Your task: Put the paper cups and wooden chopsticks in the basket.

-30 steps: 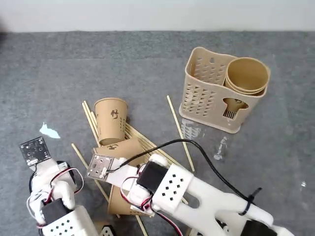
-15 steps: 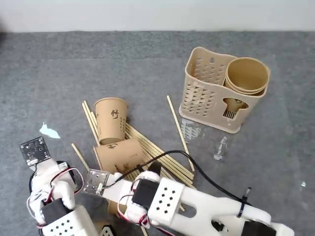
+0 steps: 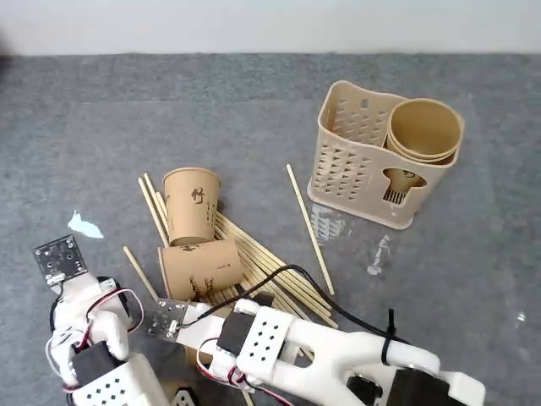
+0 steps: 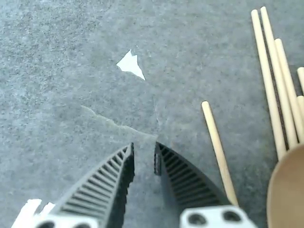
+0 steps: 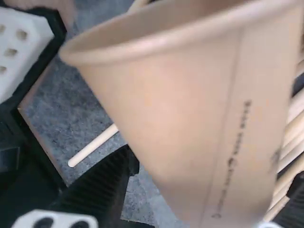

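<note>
Bench (image 3: 118,110): grey, felt-like nap.

Basket (image 3: 351,169): beige plastic with perforated walls, upright at the far right of the bench. One compartment holds nested paper cups (image 3: 424,128), open ends up.

Right tool (image 5: 212,173): dark jaws open round a cup (image 5: 190,109) of smooth tan paper, tapered, with a rolled rim.

Mid-bench, on their sides and just beside each other: upper cup (image 3: 191,203) and lower cup (image 3: 201,266). Both lie over the wooden chopsticks (image 3: 275,271), a fan of pale round sticks.

Single chopstick (image 3: 306,228): lies apart, between the fan and the basket.

Left tool (image 4: 143,154): ribbed dark jaws at a narrow gap with nothing between them, over the bench near a loose chopstick (image 4: 217,147).

White scrap (image 4: 130,64): flat on the bench nearby.
</note>
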Motion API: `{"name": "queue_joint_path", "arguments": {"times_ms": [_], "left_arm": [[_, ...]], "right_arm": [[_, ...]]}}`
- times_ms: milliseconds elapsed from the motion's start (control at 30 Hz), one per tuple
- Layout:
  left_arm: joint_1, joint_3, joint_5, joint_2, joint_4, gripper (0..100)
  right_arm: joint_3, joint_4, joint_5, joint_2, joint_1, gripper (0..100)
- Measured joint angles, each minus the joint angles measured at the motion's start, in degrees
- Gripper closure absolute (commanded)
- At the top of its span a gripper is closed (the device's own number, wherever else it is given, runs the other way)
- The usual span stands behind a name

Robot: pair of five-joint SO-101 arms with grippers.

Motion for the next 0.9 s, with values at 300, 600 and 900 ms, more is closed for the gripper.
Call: {"name": "queue_joint_path", "arguments": {"times_ms": [300,600,900], "left_arm": [[0.0,0.0,0.0,0.0,0.0,92],[0.0,0.0,0.0,0.0,0.0,92],[0.09,0.0,0.0,0.0,0.0,92]], "right_arm": [[0.0,6.24,0.26,-7.65,0.0,68.6],[0.0,6.42,7.47,-13.54,2.55,69.0],[0.0,5.8,7.65,-8.79,2.64,62.3]]}}
